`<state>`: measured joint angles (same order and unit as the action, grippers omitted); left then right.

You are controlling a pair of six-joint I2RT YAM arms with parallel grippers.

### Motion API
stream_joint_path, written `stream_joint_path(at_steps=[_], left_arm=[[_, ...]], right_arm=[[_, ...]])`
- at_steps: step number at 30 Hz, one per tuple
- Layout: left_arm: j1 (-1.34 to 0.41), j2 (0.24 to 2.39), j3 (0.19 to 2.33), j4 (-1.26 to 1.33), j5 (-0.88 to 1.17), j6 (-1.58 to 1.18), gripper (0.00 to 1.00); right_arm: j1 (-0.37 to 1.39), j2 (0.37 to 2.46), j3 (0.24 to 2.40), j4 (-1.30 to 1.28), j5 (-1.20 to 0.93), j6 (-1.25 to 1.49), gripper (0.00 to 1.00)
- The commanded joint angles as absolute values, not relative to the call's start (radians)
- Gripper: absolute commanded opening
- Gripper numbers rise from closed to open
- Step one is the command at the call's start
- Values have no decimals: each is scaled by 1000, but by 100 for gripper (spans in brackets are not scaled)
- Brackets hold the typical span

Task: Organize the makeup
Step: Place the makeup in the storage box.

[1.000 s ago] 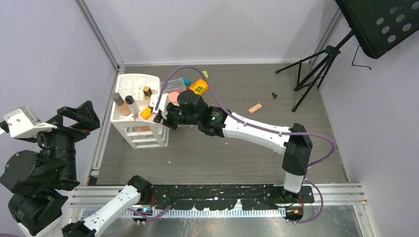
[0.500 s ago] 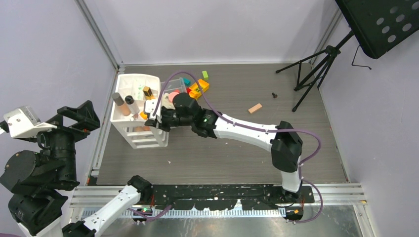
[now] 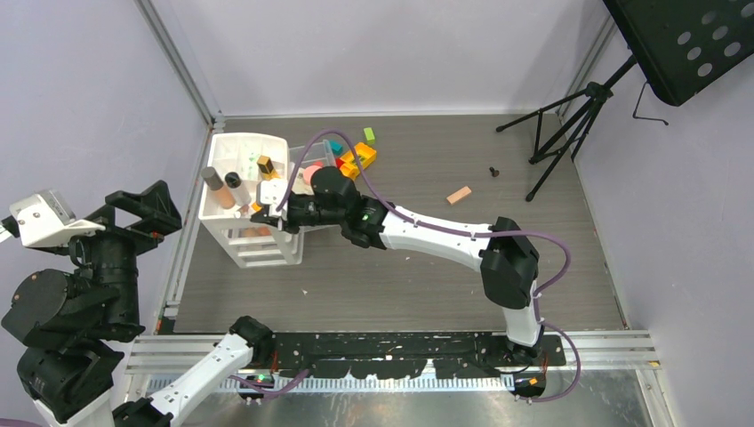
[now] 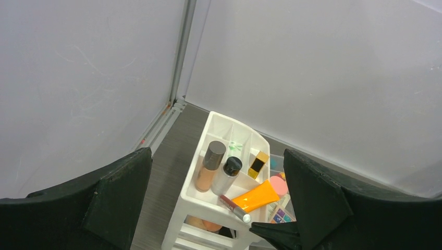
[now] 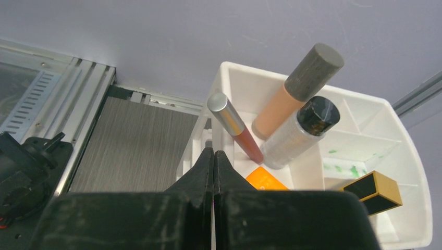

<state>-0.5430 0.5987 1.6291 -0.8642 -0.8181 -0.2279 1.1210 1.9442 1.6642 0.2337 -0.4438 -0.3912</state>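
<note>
The makeup stands in a white organizer (image 3: 233, 147). In its top compartments are a beige bottle with a grey cap (image 5: 297, 88), a clear bottle with a black cap (image 5: 299, 133), a red gloss with a silver cap (image 5: 234, 127), an orange tube (image 4: 256, 195) and a gold-black lipstick (image 4: 258, 164). My right gripper (image 5: 213, 153) hovers over the organizer's near corner, shut and empty. A pink compact (image 4: 279, 185) and an eyeshadow palette (image 4: 281, 213) lie just right of the organizer. A beige tube (image 3: 459, 195) lies alone on the table. My left gripper (image 3: 147, 218) hangs open, off the table's left edge.
A yellow-and-red toy brick (image 3: 357, 158), a teal block (image 3: 335, 147) and a green block (image 3: 368, 134) lie behind the right arm. A black tripod (image 3: 556, 133) stands at the far right, with a small black piece (image 3: 492, 170) near it. A peach compact (image 4: 211, 224) shows in a lower drawer.
My right arm has slid left, further over the organizer, and its jaws have closed fully on nothing. The left arm has not moved.
</note>
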Motion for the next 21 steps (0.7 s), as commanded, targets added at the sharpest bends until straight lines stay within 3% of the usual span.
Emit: stream_joint_path(at_steps=[1,6,15,21], left_arm=[[-546,600,1624,-820,-812,-213,100],[-546,592,1620,-815,-815,-208,100],[-546,592,1615,-807,-818,-200,100],[-546,589,1614,-805,-820,-196,100]], right_arm=[[1119,1955,1700,352,-458,-406,0],[1119,1968,1704,377,-441,-411,0],[1122,1982,1719,376,-434,-414,16],[1125,1990,1724,389,-414,-422,17]])
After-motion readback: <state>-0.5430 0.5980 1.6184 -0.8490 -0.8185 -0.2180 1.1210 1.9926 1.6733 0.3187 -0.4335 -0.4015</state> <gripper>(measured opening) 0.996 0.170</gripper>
